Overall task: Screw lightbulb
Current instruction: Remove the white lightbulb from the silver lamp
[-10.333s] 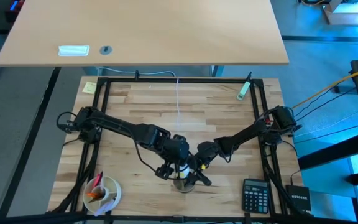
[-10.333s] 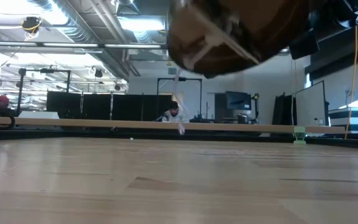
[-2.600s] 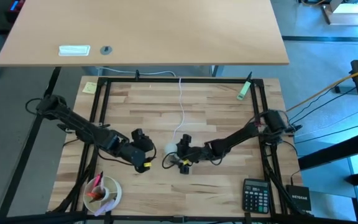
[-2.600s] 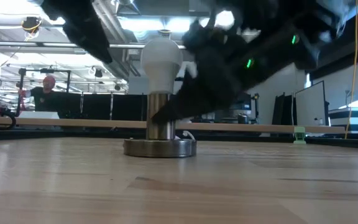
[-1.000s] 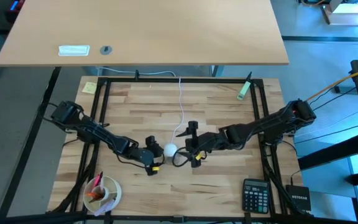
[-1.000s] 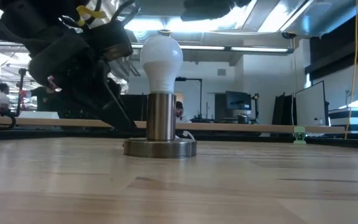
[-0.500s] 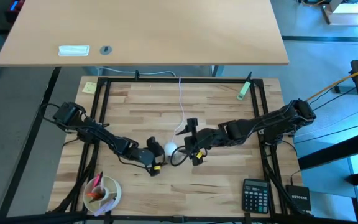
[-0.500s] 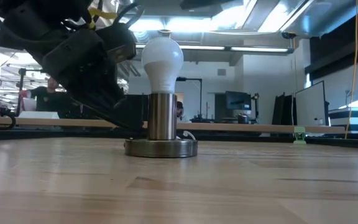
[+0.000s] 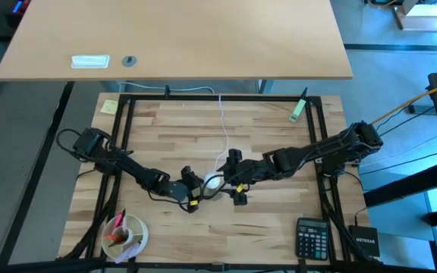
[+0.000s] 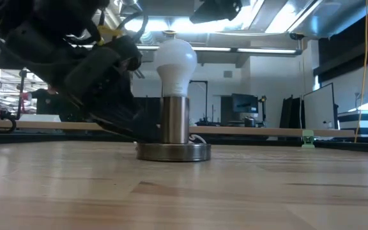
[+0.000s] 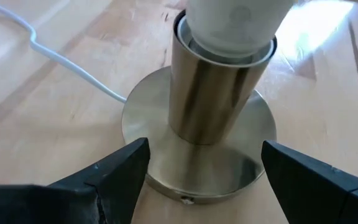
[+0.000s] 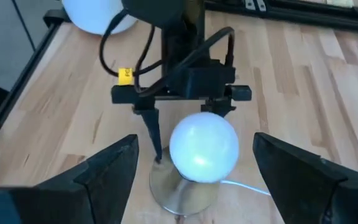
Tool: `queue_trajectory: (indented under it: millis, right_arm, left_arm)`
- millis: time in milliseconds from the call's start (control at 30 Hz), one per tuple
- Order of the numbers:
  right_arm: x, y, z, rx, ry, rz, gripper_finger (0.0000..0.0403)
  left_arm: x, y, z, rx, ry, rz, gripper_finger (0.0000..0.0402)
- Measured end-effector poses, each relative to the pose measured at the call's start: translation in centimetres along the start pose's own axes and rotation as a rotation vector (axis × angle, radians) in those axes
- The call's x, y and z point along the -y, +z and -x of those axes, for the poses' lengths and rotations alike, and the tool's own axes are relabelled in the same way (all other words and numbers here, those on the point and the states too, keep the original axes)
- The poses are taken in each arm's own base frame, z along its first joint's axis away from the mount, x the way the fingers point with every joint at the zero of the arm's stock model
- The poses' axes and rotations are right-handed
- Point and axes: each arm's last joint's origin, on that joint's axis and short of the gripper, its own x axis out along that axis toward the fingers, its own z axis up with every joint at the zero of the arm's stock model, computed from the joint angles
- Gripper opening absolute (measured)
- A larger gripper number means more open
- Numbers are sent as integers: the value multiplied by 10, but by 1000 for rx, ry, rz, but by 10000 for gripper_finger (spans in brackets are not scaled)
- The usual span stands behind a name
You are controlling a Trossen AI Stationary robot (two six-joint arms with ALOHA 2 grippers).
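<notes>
Near the front middle of the wooden table (image 9: 264, 129), the lightbulb (image 10: 176, 61) stands upright in a round metal socket (image 10: 174, 137) (brushed steel, on a wide disc base), whose white cord (image 9: 223, 129) runs away toward the table's far edge. The left gripper (image 11: 204, 171) sits low against the socket from the left, its fingers (image 11: 120, 171) spread apart on either side of the disc base without clasping it. The right gripper (image 12: 194, 163) hovers just to the right of the bulb and above it, its fingers (image 12: 291, 171) also wide apart and holding nothing.
</notes>
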Motion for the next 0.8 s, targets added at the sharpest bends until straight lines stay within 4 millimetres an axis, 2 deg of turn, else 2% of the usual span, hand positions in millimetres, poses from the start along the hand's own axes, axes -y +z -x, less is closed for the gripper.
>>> queue_trajectory:
  millis: [167, 333, 400, 567, 700, 800]
  right_arm:
    - [3, -3, -5, -21, -27, -74, 319]
    - [17, -2, -14, -36, -32, -170, 319]
    - [23, 7, -18, -54, -27, -171, 319]
    - [34, 48, -13, -101, -48, -104, 319]
    - [45, 59, -4, -228, -72, -107, 319]
    - [46, 58, 1, -273, -80, -139, 319]
  left_arm:
    - [-1, -4, -6, 3, 11, -8, 304]
    - [-2, -5, -7, 1, 13, -7, 304]
    - [-2, -5, -7, 0, 11, -14, 304]
    - [-2, -5, -7, -6, 11, -26, 304]
    - [-2, -6, -7, -9, 10, -33, 304]
    - [-2, -6, -7, -9, 8, -33, 304]
